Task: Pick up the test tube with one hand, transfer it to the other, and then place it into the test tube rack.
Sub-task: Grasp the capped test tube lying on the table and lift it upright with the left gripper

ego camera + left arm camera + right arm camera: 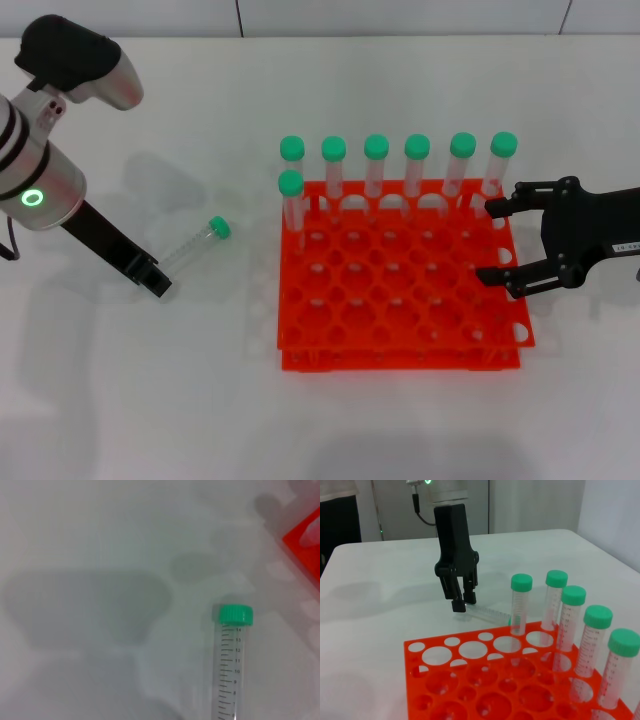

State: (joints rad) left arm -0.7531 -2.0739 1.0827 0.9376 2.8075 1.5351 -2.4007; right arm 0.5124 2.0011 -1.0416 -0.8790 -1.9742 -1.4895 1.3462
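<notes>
The test tube [190, 247] lies flat on the white table, left of the rack, with its green cap towards the rack. It also shows in the left wrist view [229, 670] and the right wrist view [487, 613]. My left gripper [155, 280], on the silver-white arm with the green ring, stands at the tube's closed end, low over the table. Its fingers are slightly apart in the right wrist view [463, 604] and hold nothing. The orange-red rack [400, 345] sits in the middle. My right gripper [497, 241] is open and empty at the rack's right edge.
Several green-capped tubes [376, 165] stand upright in the rack's far row, plus one in the second row at its left end; they also show in the right wrist view [572, 615]. A corner of the rack [306, 537] shows in the left wrist view.
</notes>
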